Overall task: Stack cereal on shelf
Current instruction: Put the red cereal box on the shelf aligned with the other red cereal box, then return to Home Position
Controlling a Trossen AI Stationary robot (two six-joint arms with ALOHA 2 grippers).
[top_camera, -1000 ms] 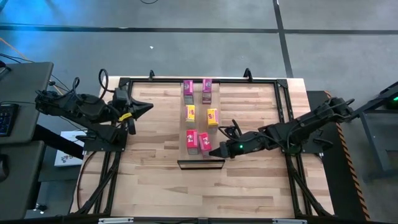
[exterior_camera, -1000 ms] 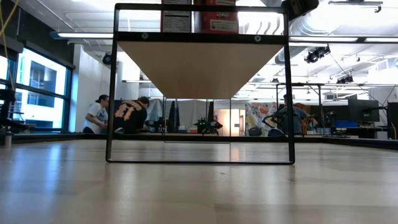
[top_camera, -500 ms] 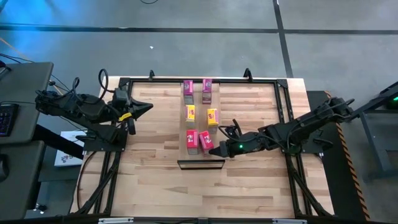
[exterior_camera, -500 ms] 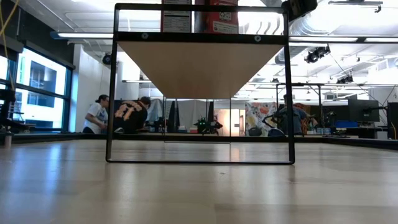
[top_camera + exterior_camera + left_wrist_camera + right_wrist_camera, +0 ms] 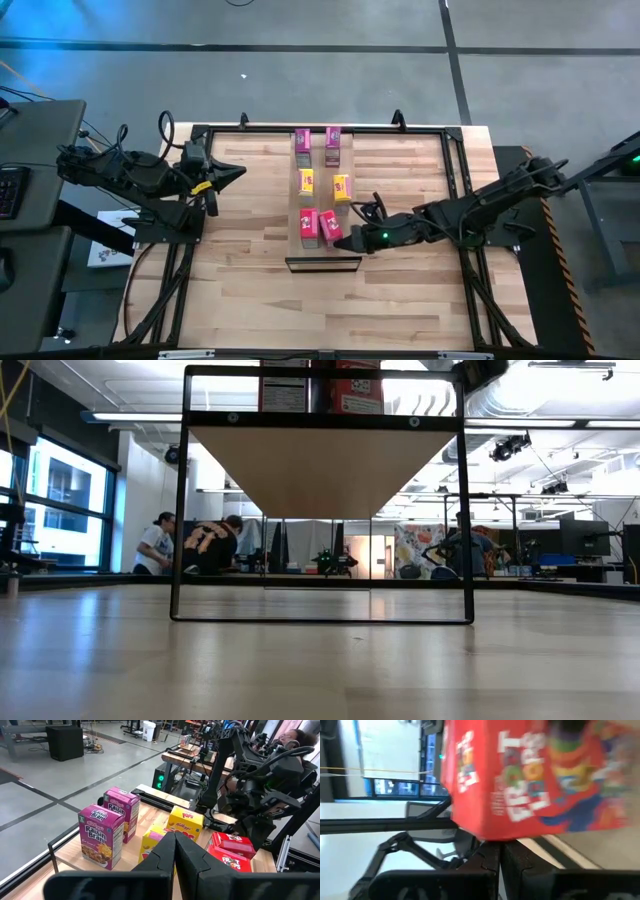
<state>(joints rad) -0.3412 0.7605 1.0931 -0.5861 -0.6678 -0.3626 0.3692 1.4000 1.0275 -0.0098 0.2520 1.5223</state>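
Observation:
Six small cereal boxes stand in two rows on the shelf, a pale plank with a dark frame at its near end. Two magenta boxes stand far, two yellow in the middle, two red near. My right gripper is shut at the near right red box, which fills the right wrist view. My left gripper waits shut over the table's left side, clear of the shelf. The low view shows the shelf's underside and both near boxes' bases. My right gripper meets the near right red box with its shut fingertips, at the box's edge that faces the table's right near side. The fingers come nearly level from the table's right. The box stands upright with its base on the plank.
The dark frame rail runs around the tabletop. Bare wood lies left, right and near of the shelf. Beyond the far edge, people sit in the room. The right arm stretches across the table's right half.
The near right red box has turned a little on the plank and partly back, with my right gripper's shut fingers against it. The gripper itself has barely shifted. The other boxes have stayed put.

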